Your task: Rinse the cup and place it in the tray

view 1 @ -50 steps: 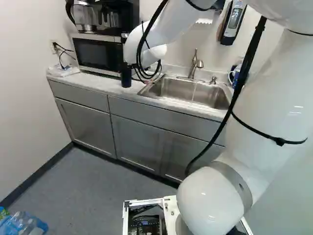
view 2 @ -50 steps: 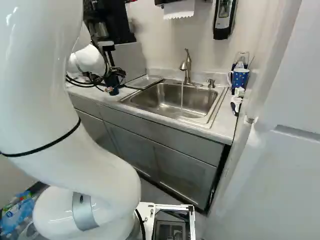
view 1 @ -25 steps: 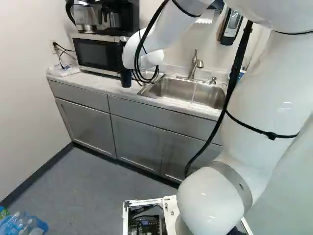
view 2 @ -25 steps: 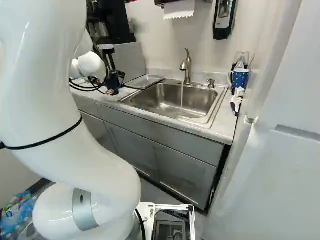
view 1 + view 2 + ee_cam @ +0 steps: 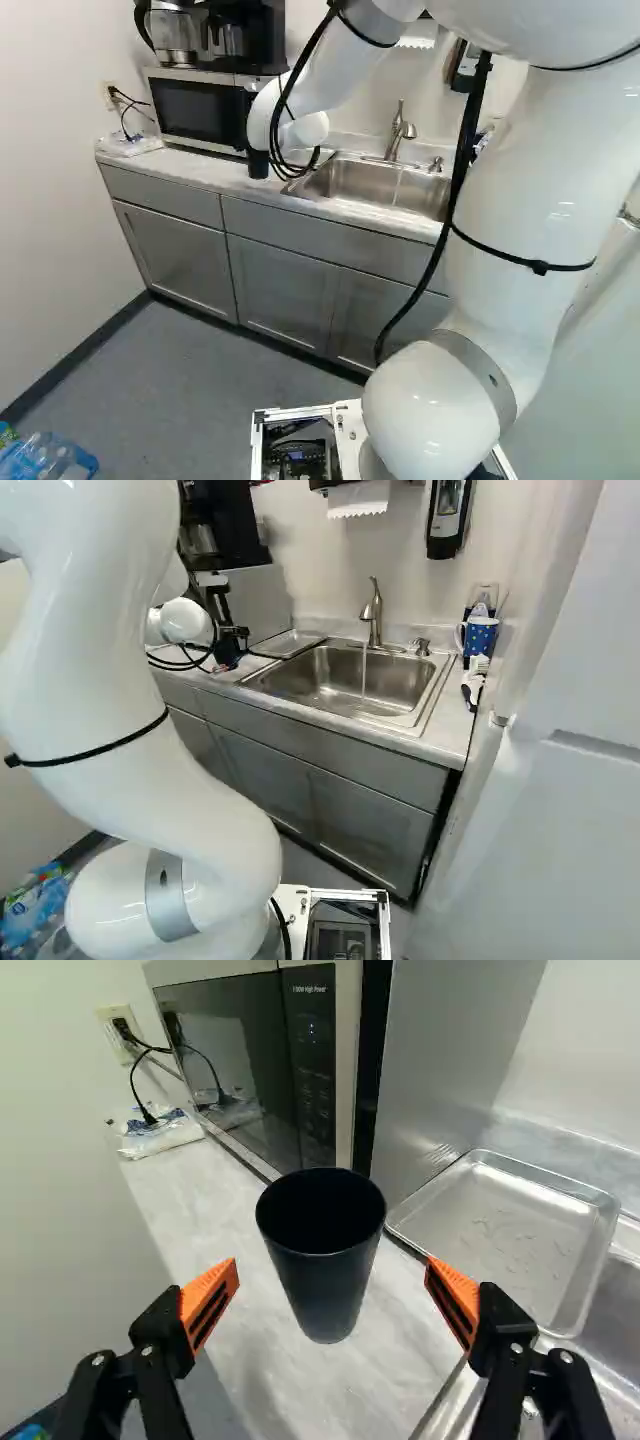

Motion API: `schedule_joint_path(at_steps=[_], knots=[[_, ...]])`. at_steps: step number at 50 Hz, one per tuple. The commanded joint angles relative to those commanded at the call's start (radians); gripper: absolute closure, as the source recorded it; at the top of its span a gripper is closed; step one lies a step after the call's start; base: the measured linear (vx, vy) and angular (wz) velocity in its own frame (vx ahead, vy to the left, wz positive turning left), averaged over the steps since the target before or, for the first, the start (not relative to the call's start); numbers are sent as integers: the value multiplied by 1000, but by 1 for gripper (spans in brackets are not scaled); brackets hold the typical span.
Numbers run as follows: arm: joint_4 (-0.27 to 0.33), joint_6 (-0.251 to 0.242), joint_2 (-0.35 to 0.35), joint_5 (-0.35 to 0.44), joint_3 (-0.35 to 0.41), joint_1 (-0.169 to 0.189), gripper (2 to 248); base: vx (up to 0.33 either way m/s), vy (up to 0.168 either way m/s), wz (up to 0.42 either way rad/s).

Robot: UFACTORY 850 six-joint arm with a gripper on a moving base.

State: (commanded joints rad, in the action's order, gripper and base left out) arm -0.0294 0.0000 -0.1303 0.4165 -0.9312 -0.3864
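Note:
The black gripper [image 5: 232, 634] shows partly beside the coffee machine in the right base view, over the counter. In the wrist view the gripper [image 5: 331, 1301] stands wide open, its orange pads on either side of the black cup [image 5: 327, 1285] and touching neither side. The cup is upright on the counter just ahead of the fingers; it also shows before the microwave in the left base view. A metal tray [image 5: 500, 1235] lies flat beside the cup, next to the sink [image 5: 350, 678]. Water runs from the faucet [image 5: 371, 615] into the sink.
The microwave [image 5: 240, 1065] stands behind the cup, under a coffee machine [image 5: 205, 35]. A plastic packet [image 5: 158, 1132] lies by the wall outlet. At the sink's far side stand a blue mug [image 5: 480, 635] and brushes [image 5: 474, 680]. Cabinets [image 5: 280, 285] front the counter.
The arm has swung leftward and its wrist has lowered in the left base view; in the right base view the gripper has shifted slightly right and down. The cup and base have not moved.

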Motion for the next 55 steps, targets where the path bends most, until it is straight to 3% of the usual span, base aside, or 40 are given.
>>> schedule_joint_path(at_steps=[16, 55], knots=[[-35, 0, -29, 72, 4, -4, 3, 0, 0, 0], [-36, 0, -106, 204, 7, -21, 3, 0, 0, 0]])
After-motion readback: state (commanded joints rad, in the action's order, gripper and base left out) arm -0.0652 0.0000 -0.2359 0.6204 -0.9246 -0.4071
